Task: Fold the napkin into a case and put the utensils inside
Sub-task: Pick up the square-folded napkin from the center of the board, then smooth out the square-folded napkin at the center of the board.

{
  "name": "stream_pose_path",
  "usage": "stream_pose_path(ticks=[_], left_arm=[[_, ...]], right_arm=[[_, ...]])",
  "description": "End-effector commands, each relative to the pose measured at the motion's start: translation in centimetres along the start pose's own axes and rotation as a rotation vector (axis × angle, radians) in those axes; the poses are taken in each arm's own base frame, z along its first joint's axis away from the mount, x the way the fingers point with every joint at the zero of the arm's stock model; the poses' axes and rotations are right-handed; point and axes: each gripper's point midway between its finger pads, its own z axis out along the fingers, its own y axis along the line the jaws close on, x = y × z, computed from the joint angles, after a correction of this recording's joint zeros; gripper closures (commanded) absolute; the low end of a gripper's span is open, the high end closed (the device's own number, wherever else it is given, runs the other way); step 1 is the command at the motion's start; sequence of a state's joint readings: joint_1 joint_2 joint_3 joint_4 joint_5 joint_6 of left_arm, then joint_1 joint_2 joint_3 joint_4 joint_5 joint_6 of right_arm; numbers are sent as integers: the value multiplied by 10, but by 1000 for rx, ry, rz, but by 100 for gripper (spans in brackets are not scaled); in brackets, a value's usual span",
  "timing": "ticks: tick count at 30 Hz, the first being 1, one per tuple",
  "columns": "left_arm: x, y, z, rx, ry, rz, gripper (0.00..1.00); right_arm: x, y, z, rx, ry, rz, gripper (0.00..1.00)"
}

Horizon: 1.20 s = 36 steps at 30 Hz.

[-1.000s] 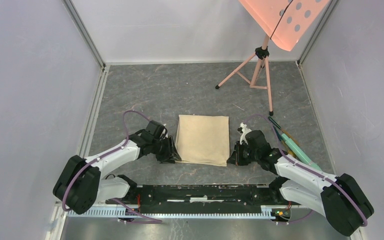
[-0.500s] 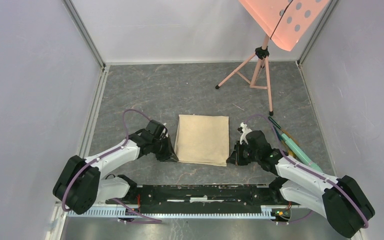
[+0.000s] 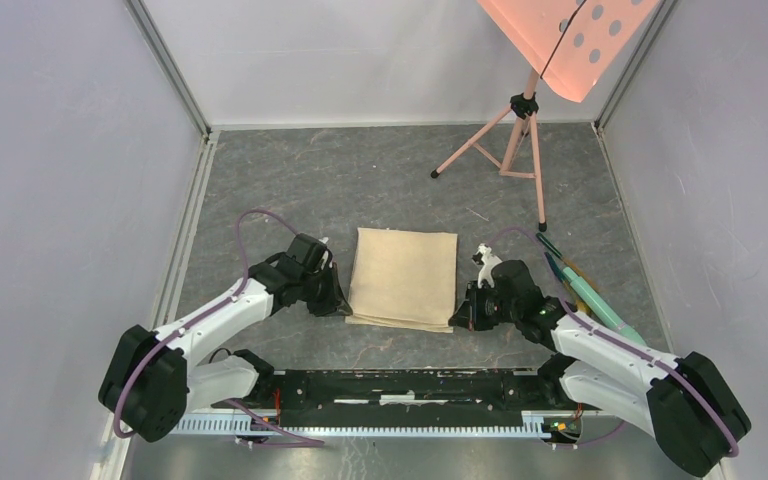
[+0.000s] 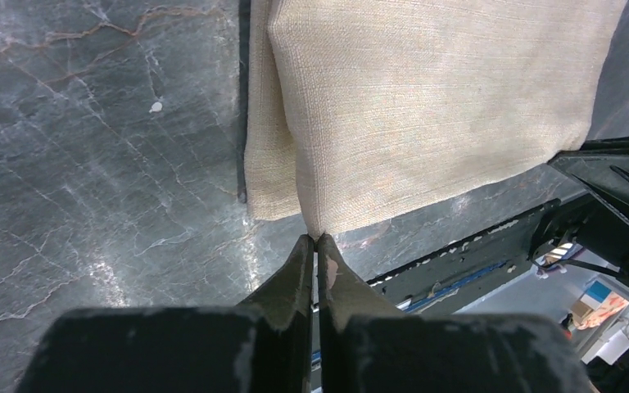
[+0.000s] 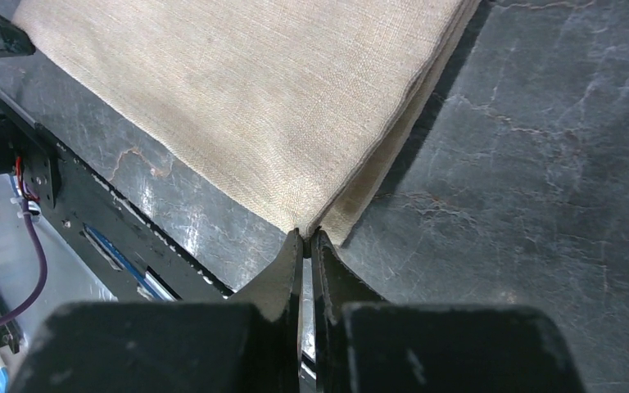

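The beige napkin [image 3: 404,277] lies folded flat on the grey table between my two arms. My left gripper [image 3: 345,308] is at its near left corner; in the left wrist view the tips [image 4: 316,239] are shut on that corner of the napkin [image 4: 426,98]. My right gripper [image 3: 457,320] is at the near right corner, and in the right wrist view its tips [image 5: 306,233] are pinched on the top layer of the napkin [image 5: 246,90]. Slim utensils [image 3: 570,270] lie to the right, partly hidden behind the right arm.
A mint-green cylinder [image 3: 593,297] lies beside the utensils at the right. A pink tripod [image 3: 513,140] with an orange panel [image 3: 560,40] stands at the back right. Grey walls close the table on three sides. The black base rail [image 3: 410,385] runs along the near edge.
My left gripper has closed on the napkin's near left corner. The napkin's near edge has risen slightly and shifted away from the rail. The right gripper has stayed shut on its corner.
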State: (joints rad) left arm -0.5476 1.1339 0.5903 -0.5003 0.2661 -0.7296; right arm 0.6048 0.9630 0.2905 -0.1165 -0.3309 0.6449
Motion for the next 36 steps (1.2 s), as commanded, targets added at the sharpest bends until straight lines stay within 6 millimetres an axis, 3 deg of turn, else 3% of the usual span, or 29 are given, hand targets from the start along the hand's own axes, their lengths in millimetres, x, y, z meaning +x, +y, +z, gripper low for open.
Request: stream_pose_path(ticks=[1, 11, 16, 18, 22, 25, 28, 33, 36], left_arm=[[-4, 6, -1, -35, -21, 55, 95], [6, 16, 12, -56, 30, 43, 93], [14, 16, 6, -54, 59, 36, 81], [14, 8, -3, -23, 49, 22, 71], [0, -9, -25, 11, -20, 20, 61], [-14, -28, -28, 69, -56, 20, 59], [-22, -41, -16, 111, -29, 15, 64], [-9, -22, 19, 79, 35, -30, 71], [2, -4, 29, 38, 49, -42, 72]], right_arm=[[-17, 16, -1, -47, -47, -24, 100], [-3, 4, 6, -18, -20, -16, 98], [-8, 2, 0, 22, -6, -71, 67], [-17, 2, -9, 61, -13, -116, 59], [-40, 17, -21, 51, -58, -173, 52], [-47, 40, -11, -67, -52, -169, 52], [-46, 52, 6, -148, -43, -136, 60], [-23, 30, 19, -112, -18, -102, 64], [-10, 15, 22, -71, -5, -98, 63]])
